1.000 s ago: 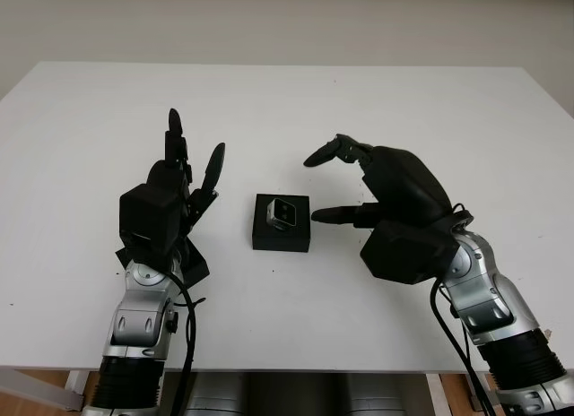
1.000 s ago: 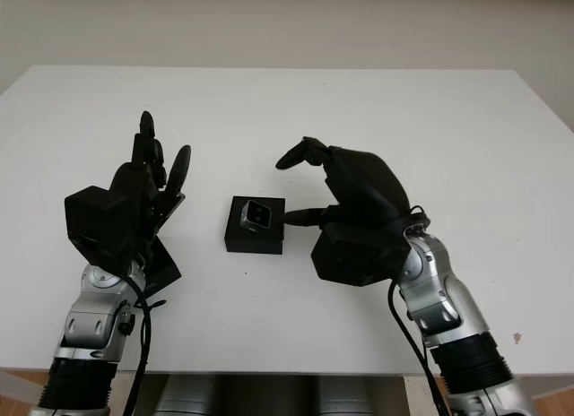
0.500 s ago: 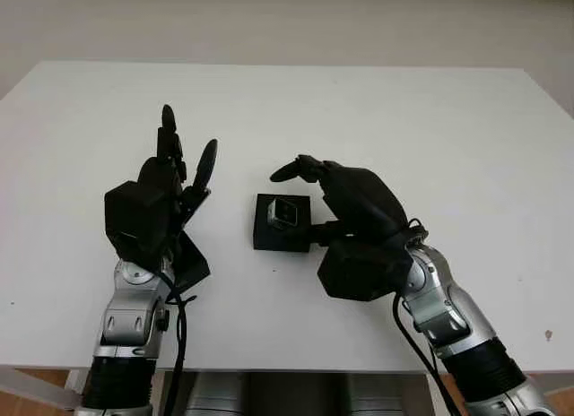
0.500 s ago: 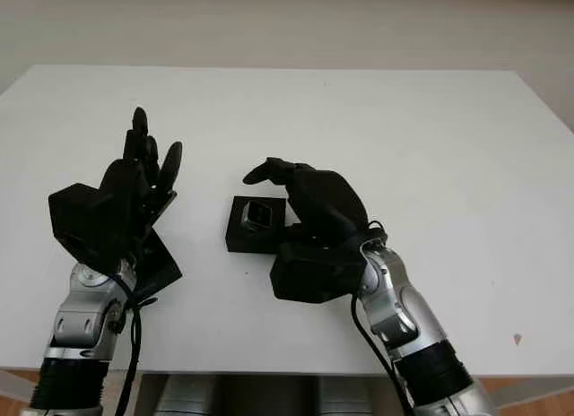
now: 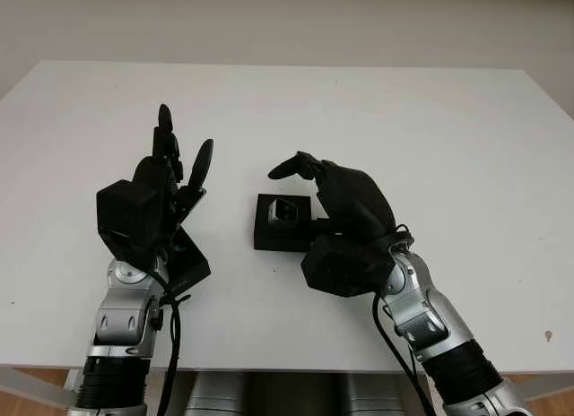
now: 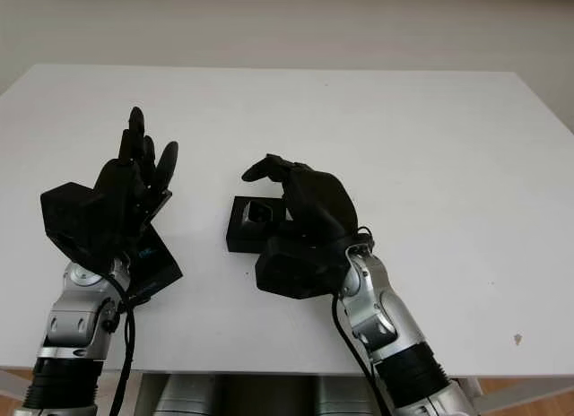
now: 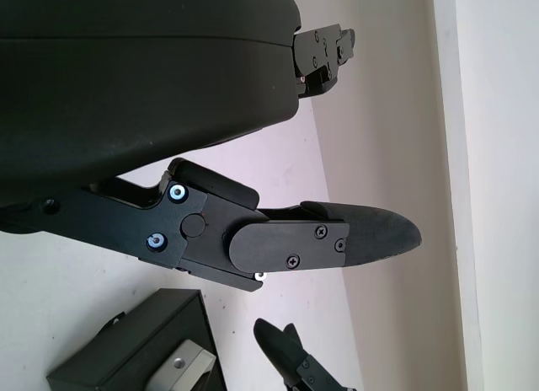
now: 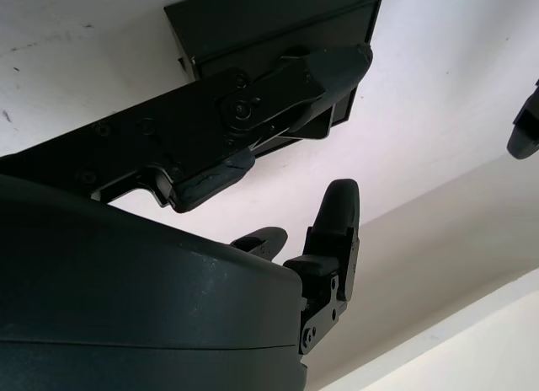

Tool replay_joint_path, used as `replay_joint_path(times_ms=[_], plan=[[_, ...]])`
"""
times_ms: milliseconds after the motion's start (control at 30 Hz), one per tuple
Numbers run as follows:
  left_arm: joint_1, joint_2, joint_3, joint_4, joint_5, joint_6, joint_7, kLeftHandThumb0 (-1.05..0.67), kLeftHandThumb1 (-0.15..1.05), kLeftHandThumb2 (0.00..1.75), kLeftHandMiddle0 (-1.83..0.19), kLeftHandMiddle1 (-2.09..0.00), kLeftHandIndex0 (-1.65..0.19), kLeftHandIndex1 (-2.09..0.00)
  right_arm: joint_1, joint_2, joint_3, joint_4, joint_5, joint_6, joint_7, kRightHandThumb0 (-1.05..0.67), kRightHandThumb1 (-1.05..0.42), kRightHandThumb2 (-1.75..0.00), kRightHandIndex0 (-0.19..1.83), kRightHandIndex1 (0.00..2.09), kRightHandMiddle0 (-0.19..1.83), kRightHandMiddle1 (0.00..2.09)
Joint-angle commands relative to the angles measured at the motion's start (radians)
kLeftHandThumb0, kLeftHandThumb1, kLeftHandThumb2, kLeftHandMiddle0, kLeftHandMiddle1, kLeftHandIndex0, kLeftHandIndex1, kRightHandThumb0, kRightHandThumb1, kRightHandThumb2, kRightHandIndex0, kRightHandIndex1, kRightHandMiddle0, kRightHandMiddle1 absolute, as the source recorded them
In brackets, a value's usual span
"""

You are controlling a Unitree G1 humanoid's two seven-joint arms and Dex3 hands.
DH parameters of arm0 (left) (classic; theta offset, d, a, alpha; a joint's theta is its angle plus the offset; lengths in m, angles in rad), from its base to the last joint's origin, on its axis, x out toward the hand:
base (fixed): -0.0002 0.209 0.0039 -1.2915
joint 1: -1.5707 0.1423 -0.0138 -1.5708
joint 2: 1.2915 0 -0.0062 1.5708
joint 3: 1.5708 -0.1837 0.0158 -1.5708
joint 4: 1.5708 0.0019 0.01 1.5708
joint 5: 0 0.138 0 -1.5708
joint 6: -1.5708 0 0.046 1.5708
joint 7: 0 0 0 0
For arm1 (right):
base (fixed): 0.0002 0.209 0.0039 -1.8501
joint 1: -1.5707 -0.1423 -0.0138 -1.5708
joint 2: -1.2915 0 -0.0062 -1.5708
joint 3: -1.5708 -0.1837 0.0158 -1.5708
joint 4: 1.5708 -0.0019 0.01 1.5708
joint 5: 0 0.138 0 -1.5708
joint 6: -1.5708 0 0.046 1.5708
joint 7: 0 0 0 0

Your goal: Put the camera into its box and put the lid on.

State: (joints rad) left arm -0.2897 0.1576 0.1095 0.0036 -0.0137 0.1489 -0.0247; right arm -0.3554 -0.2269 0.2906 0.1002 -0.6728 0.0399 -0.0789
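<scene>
Camera (image 5: 283,212) is seated in box (image 5: 280,237) at worktop (image 5: 466,147) centre. Right robot hand (image 5: 327,187) is arched over it, grasping nothing; left robot hand (image 5: 175,178) is held open beside. Lid (image 5: 184,264), under the left wrist, is to be fetched next.

White table (image 5: 448,129), plain matte top, spans almost the full width. Far edge runs straight across and meets a beige wall (image 5: 287,21) behind. Small brown speck (image 5: 549,334) on the top near the front right corner. Tiny dark speck (image 5: 275,271) near the middle of the top. Pale frame bar (image 5: 36,386) below the front edge at the left, brown floor (image 5: 7,407) under it. Grey rounded shapes (image 5: 269,403) below the front edge; cannot tell what they are.
</scene>
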Motion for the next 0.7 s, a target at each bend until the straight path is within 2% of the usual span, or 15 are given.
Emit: replay_joint_path(times_ms=[0,433,667], plan=[[-0.005,0.009,0.006,-0.020,-0.003,0.001,-0.004,-0.77,1.05,0.42,0.19,0.00,0.19,0.00,-0.014,0.006,-0.011,0.002,0.000,0.018,-0.011,-0.66,-0.89,-0.05,0.36,0.23,0.31,1.02],[-0.001,0.013,0.001,-0.025,0.016,0.004,-0.001,-0.78,1.05,0.44,0.19,0.00,0.19,0.00,-0.028,-0.006,-0.008,0.055,-0.011,0.041,-0.024,-0.66,-0.90,-0.05,0.34,0.23,0.32,0.98],[-0.006,0.007,0.004,-0.018,0.007,0.008,-0.002,-0.78,1.05,0.43,0.19,0.00,0.19,0.00,-0.008,-0.011,-0.010,0.031,0.009,0.043,0.021,-0.66,-0.90,-0.05,0.32,0.21,0.30,0.96]])
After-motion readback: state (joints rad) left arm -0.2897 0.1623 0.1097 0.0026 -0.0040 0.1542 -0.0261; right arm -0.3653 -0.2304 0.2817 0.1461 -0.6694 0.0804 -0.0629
